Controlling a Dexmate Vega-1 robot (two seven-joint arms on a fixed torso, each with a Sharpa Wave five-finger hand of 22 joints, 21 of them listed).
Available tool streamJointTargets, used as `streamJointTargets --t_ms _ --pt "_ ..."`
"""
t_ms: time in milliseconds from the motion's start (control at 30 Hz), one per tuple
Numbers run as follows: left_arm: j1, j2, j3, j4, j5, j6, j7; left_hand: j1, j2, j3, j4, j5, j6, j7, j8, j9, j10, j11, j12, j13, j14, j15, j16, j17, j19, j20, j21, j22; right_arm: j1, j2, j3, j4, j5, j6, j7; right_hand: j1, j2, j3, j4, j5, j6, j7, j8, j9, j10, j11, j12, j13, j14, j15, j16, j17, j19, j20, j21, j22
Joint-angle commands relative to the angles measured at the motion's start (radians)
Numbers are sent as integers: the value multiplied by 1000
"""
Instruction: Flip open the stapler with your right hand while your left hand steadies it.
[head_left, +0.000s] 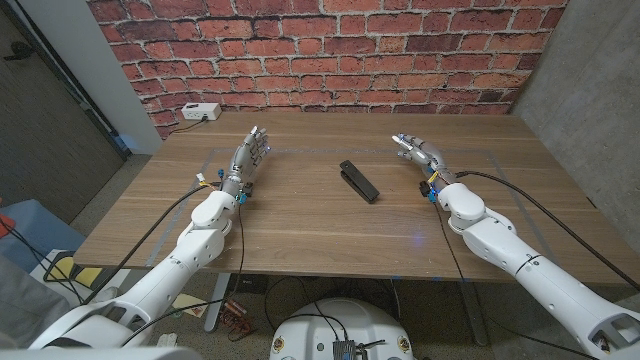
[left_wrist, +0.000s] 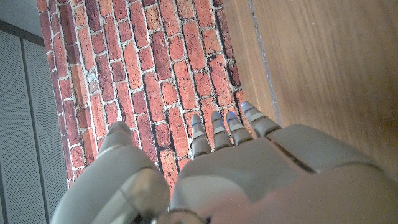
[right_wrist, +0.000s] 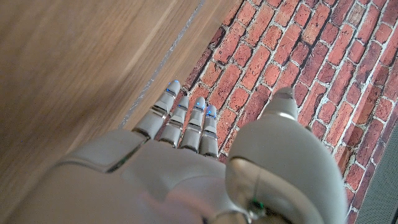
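Two hands wait apart, stapler untouched mid-desk.
Black stapler (head_left: 358, 180) lies closed and slantwise on the wooden desk (head_left: 300, 230), between the hands and clear of both. Left hand (head_left: 247, 158) and right hand (head_left: 418, 154) hold nothing, fingers extended and loosely apart. Judged small, rigid, fairly light, likely to skid on smooth wood: left should pin the base, right lift the top arm at its free end.

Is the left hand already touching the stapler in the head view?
No. The left hand stands well apart from the stapler, with bare table between them.
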Motion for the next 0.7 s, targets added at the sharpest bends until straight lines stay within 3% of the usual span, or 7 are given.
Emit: streamJointTargets --t_ms 33,133,233,300,500,700 --pt "-24 -17 2 50 -4 -2 -6 -1 6 -1 -5 1 22 8 13 6 13 2 4 6 11 -44 6 3 3 -2 6 3 1 -14 -17 -58 -52 -70 -38 17 -2 3 -8 -4 7 -1 -5 5 7 -1 -3 1 22 -84 10 5 45 -6 14 6" --pt "-33 -20 4 64 -4 -2 -13 -2 7 -1 -5 1 34 8 16 7 13 0 4 6 10 -45 6 3 2 -2 6 3 -1 -20 -21 -79 -69 -100 -55 23 -1 8 -9 -8 17 0 -5 5 5 0 -8 0 52 -71 21 9 77 -9 23 9" --pt "-39 -24 5 76 -6 -4 -21 -2 7 -2 -5 1 36 10 17 8 13 0 4 6 10 -45 6 3 2 -3 6 3 -4 -16 -24 -92 -92 -118 -85 35 -7 14 -12 -14 99 -18 17 6 55 -4 2 -4 102 -81 39 14 124 -17 34 12" --pt "-42 -25 6 80 -6 -4 -23 -2 8 -2 -5 1 36 10 16 8 14 2 4 6 11 -44 6 3 2 -3 6 3 -3 -19 -27 -100 -97 -128 -84 40 -8 16 -14 -16 118 -22 20 5 71 -11 4 -6 119 -84 45 15 150 -19 41 12" --pt "-44 -25 6 83 -6 -8 -29 -2 9 -2 -5 1 29 9 12 9 17 -2 5 6 11 -45 6 3 2 -2 6 3 3 -31 -46 -142 -153 -193 -118 79 -9 31 -29 -16 60 -11 -9 5 61 -6 -8 -8 116 -83 41 16 152 -26 37 14" --pt "-37 -22 4 69 -8 -14 -34 -1 10 -2 -6 1 29 10 10 9 18 -4 4 6 12 -45 5 3 3 -2 6 3 1 -29 -58 -175 -193 -247 -153 87 -6 38 -24 -20 32 -11 -22 6 68 -22 -9 -6 152 -118 57 22 155 -28 34 14"
